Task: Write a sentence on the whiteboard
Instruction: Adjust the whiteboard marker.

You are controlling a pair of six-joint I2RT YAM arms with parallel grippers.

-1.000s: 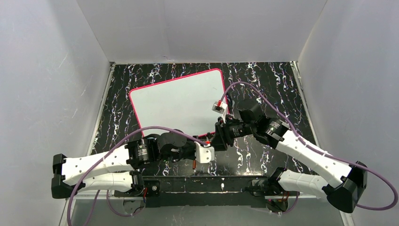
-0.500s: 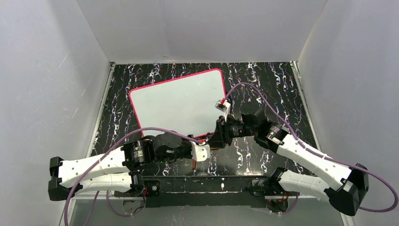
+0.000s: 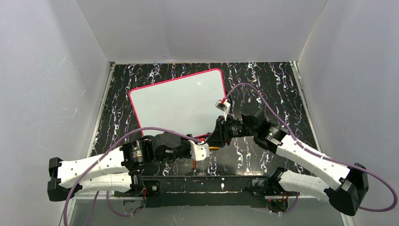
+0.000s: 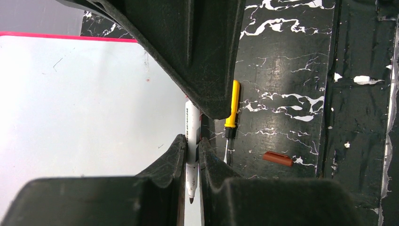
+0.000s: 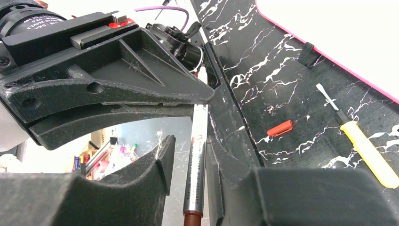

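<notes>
The whiteboard (image 3: pixel 179 101) (image 4: pixel 70 103) lies flat on the black marbled table, white with a pink-red rim. The sentence is out of view; the board surface I see is blank apart from faint specks. My left gripper (image 3: pixel 205 143) (image 4: pixel 190 143) is shut on a white marker (image 4: pixel 192 120), uncapped, its dark tip pointing back between the fingers. My right gripper (image 3: pixel 214 139) (image 5: pixel 189 139) meets it from the other side. Its jaws stand around the marker's (image 5: pixel 196 160) rear end. One finger touches the barrel and a gap shows beside the other.
A yellow-handled screwdriver (image 4: pixel 232 106) (image 5: pixel 367 150) lies on the table just off the board's near right corner. The marker's red-brown cap (image 4: pixel 277 158) (image 5: pixel 280 128) rests close by. A black clip (image 5: pixel 306 53) sits on the board's rim. White walls enclose the table.
The right gripper's jaws have narrowed around the marker's rear end. Both wrists shifted slightly left, with the left gripper keeping its hold.
</notes>
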